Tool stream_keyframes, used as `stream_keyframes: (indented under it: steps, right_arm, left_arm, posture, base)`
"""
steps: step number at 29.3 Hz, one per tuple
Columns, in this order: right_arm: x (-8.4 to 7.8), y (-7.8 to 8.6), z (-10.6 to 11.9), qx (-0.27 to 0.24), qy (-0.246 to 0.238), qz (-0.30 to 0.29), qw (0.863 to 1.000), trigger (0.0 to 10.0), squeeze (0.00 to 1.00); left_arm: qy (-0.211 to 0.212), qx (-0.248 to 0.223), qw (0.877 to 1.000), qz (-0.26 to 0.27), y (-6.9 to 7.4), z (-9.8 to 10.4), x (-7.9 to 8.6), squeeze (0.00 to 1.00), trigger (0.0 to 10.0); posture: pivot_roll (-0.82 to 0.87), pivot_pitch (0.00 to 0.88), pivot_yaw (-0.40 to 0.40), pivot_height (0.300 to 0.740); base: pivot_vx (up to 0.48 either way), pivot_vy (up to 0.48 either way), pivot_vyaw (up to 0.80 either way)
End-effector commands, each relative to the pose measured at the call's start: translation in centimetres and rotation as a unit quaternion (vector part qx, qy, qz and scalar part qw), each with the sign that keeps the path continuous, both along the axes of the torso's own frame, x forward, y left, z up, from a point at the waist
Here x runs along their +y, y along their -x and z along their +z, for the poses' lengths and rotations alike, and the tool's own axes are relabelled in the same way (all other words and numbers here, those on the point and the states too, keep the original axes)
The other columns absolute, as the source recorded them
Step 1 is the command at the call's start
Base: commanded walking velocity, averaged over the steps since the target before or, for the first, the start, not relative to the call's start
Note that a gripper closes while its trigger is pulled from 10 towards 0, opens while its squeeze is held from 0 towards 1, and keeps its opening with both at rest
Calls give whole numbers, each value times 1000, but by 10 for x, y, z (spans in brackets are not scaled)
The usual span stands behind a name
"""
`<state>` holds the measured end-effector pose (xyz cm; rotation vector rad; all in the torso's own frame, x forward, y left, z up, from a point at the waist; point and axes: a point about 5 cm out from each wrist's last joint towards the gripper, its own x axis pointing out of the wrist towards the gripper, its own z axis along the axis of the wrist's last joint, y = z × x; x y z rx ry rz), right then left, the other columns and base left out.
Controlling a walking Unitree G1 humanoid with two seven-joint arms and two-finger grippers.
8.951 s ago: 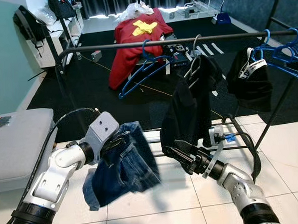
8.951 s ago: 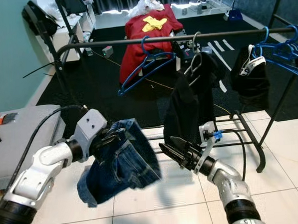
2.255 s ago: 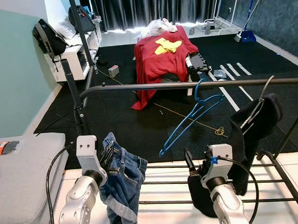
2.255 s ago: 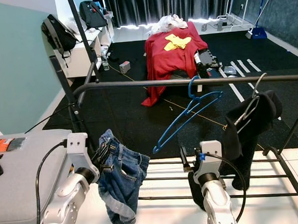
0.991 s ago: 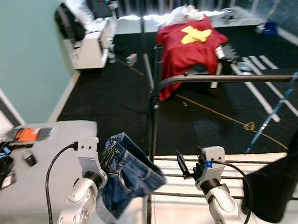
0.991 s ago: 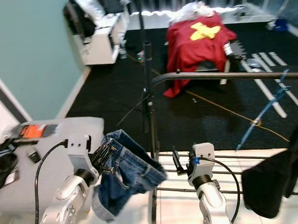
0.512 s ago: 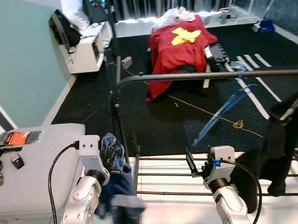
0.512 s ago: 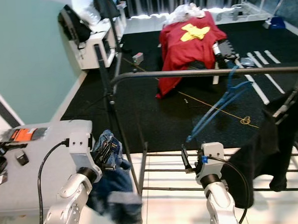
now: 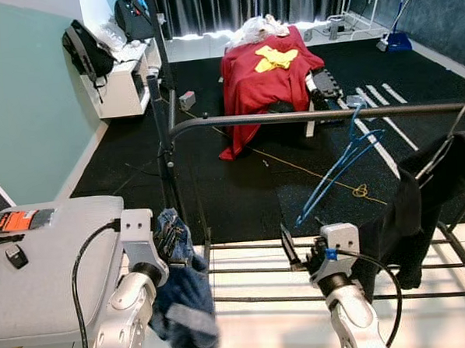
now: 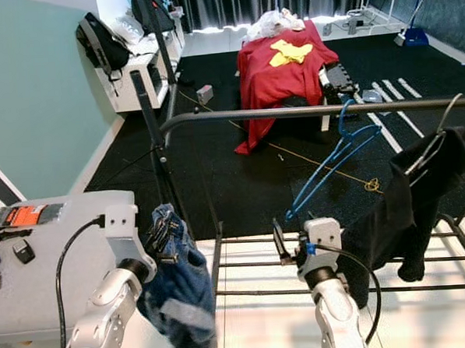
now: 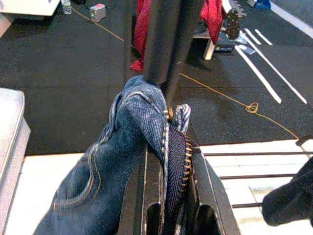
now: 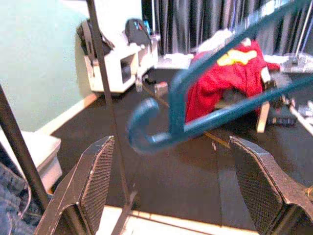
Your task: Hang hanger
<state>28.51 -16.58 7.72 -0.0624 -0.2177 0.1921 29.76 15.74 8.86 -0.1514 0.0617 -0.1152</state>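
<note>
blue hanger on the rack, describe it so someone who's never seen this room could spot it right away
Find the black clothes rail that crosses the room in front of the red-draped furniture. The blue hanger hangs tilted from it, left of a black garment on a silver hanger. It is the bare one, with nothing on it.

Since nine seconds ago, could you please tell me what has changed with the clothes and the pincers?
The right pincer moved away from the black garment, which hangs on the rail, and now stands open facing the blue hanger. The left pincer stays shut on the denim jeans, now hanging lower.
</note>
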Motion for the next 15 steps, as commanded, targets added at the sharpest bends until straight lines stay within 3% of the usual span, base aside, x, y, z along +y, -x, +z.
stream_keyframes:
  steps: [1, 15]
  right_arm:
    - [4, 3, 3, -16, 1, 6, 1000, 10000, 0]
    - [9, 9, 25, -89, 2, 25, 996, 10000, 0]
  left_arm:
    - [-6, -14, 1000, 4, -2, 5, 5, 0, 10000]
    - [3, -23, 1000, -1, 0, 6, 5, 0, 10000]
  posture:
    - [85, 46, 62, 740]
    - [80, 34, 62, 740]
  base:
    - [0, 0, 0]
    - [0, 0, 0]
